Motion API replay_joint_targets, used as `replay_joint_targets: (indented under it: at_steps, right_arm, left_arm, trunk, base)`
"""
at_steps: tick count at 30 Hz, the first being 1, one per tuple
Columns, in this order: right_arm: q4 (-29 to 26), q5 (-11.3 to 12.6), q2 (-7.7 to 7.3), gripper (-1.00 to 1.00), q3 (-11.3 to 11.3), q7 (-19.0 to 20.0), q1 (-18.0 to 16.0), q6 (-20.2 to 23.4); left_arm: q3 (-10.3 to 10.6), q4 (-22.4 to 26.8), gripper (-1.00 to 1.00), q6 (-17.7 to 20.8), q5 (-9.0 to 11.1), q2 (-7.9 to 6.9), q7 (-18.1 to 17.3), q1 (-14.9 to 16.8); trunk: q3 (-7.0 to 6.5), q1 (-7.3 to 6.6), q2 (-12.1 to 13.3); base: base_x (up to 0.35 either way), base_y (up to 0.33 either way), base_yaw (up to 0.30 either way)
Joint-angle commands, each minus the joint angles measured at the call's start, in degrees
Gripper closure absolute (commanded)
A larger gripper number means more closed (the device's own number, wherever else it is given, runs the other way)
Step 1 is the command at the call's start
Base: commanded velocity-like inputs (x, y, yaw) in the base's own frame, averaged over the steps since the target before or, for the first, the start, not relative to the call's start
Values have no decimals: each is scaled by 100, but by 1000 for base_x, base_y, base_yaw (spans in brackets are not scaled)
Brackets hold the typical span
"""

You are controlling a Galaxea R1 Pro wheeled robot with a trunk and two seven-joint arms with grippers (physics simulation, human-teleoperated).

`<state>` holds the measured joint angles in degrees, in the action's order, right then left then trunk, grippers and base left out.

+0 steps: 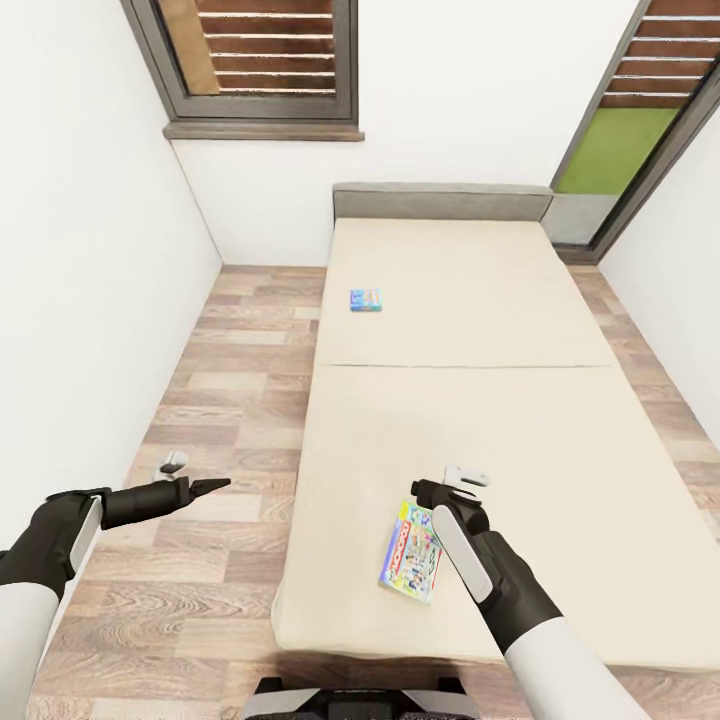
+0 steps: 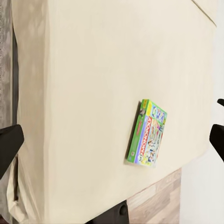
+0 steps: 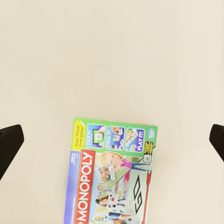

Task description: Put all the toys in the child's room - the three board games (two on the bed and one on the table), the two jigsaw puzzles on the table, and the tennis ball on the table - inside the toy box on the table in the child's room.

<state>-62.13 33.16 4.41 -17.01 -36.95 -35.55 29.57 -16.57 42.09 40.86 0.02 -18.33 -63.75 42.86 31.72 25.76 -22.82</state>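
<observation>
Two board games lie on the cream bed [image 1: 520, 420]. A colourful Monopoly box [image 1: 410, 553] rests flat near the foot corner, and a small blue box [image 1: 366, 300] lies farther up by the bed's left edge. My right gripper [image 1: 427, 490] hovers above the Monopoly box [image 3: 112, 175], open, its dark fingers [image 3: 9, 147] spread far to either side without touching it. My left gripper [image 1: 213, 485] is open over the floor left of the bed, holding nothing. Its wrist view looks across the mattress side to the Monopoly box [image 2: 147, 135]. The table and toy box are out of view.
Wood floor [image 1: 230, 400] runs along the bed's left side between it and a white wall [image 1: 90, 260]. A grey headboard [image 1: 440, 200] stands against the far wall. Windows sit at the back left and back right.
</observation>
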Motion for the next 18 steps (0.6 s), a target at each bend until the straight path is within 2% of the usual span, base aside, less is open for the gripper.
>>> replay_joint_targets:
  at_steps: [1,12,18]
  right_arm:
    - [-11,44,-5,-100,-8,-50,-5,14]
    - [-10,49,-23,-100,32,-50,-14,7]
    - [44,56,-43,-100,79,-50,-174,-122]
  left_arm:
    - [-8,1,-100,50,-1,6,-15,3]
    - [-18,1,-100,46,6,38,15,3]
    - [-21,1,-100,50,7,29,14,3]
  trunk:
    - [18,3,-10]
    - [121,3,-10]
    - [178,3,-10]
  base:
    - [0,0,0]
    - [0,0,0]
    - [0,0,0]
